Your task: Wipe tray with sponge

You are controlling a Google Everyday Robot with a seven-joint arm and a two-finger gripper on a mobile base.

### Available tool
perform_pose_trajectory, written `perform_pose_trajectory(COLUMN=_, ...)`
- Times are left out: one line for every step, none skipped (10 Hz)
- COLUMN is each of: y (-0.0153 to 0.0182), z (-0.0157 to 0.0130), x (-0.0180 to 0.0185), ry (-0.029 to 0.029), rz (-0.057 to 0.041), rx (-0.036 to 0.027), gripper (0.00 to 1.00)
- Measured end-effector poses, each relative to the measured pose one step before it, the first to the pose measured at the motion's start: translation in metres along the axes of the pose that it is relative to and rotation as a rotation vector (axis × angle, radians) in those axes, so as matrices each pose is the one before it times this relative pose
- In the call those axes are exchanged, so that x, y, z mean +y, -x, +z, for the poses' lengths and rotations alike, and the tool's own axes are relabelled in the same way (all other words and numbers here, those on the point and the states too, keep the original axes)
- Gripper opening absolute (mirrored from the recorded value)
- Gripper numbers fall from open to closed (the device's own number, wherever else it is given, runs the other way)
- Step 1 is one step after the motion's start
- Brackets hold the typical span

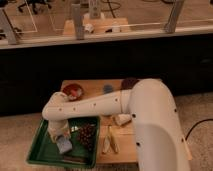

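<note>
At the lower left of the frame, the dark-green tray (41,151) sits on the left end of a wooden table (125,145), and its left part goes over the table edge. The white robot arm (95,106) comes from the big white body at the lower right, goes to the left across the table, and then bends down into the tray. The gripper (61,137) is at the end of the arm, inside the left half of the tray, pointing down. In it is the sponge (64,145), a small blue-grey block. The claw is clenched on the sponge.

Beside the sponge, to the right and also inside the tray, there is a dark reddish-brown cluster (87,135) that I cannot identify. A thin dark object (74,160) lies near the front edge of the tray. On the table just right of the tray lie two long pale utensils (110,141), close together. A white cup (122,119) lies on its side near the arm. At the back of the table stand a brown bowl with something red inside (72,91), a blue-grey cup (108,89) and a dark bowl (129,83).
</note>
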State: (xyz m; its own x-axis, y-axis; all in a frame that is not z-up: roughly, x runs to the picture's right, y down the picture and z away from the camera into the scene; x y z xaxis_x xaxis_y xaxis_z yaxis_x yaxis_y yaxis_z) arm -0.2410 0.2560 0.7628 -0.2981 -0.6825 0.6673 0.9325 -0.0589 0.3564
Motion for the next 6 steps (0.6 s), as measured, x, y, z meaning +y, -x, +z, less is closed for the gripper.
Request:
perform_pose_trajectory(y=-0.00327, z=-0.00194, x=0.00572, ry=-0.01221, rz=-0.0028, rx=0.01109, gripper=0.0)
perform_pose_trajectory(y=-0.00735, z=-0.00045, x=0.00101, ry=-0.00775, rz=-0.00541, rx=0.01352, gripper=0.0)
perform_pose_trajectory(y=-0.01143, z=0.00092, x=-0.00276, ry=-0.00057, rz=-0.0077, rx=0.01225, gripper=0.0)
perform_pose_trajectory(y=-0.01098, z=0.0007, x=-0.0044, ry=0.00183, rz=-0.01005, rx=0.0088, gripper=0.0)
perform_pose_trajectory(y=-0.01277, z=0.00053, x=-0.00529, ry=0.0055, rz=-0.01292, rx=0.00916, gripper=0.0)
perform_pose_trajectory(y=-0.00877, z=-0.00031, x=-0.00521, ry=0.00605, rz=-0.0111, rx=0.00618, gripper=0.0)
